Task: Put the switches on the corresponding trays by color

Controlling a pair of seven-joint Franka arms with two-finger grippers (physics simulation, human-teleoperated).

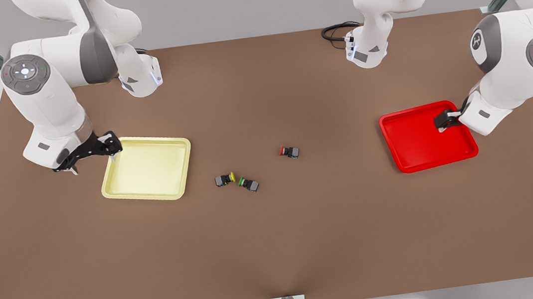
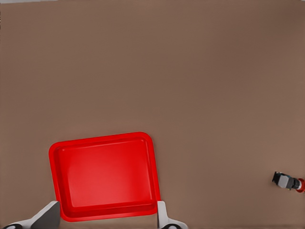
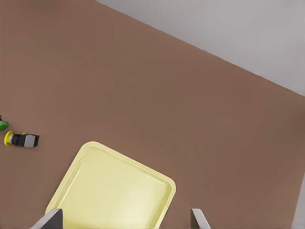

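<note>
The left gripper [image 1: 444,123] hangs over the red tray [image 1: 416,145], above the tray's side nearest the tabletop's edge on the front view's right. In the left wrist view its fingers [image 2: 47,214] stand wide apart, one on each side of the red tray [image 2: 105,174], holding nothing.

The right gripper [image 1: 114,154] hangs at the rim of the pale yellow tray [image 1: 148,170], on the side toward the tabletop's edge on the front view's left. Its fingers [image 3: 50,218] are also spread apart and empty, with the pale yellow tray [image 3: 114,191] beneath them in the right wrist view.

Both trays lie flat on the brown tabletop [image 1: 278,248], well apart, each close to one of the tabletop's side edges, and neither has anything in it.

All three switches lie on the bare tabletop between the trays. The yellow-capped switch [image 1: 225,179] and the green-capped switch [image 1: 249,184] lie just beside each other, caps nearly touching, nearer the yellow tray. The red-capped switch [image 1: 290,152] lies apart from them, toward the red tray, about midway across the tabletop. It lies on its side in the left wrist view [image 2: 288,181], and the yellow-capped switch lies on its side in the right wrist view [image 3: 21,140]
</note>
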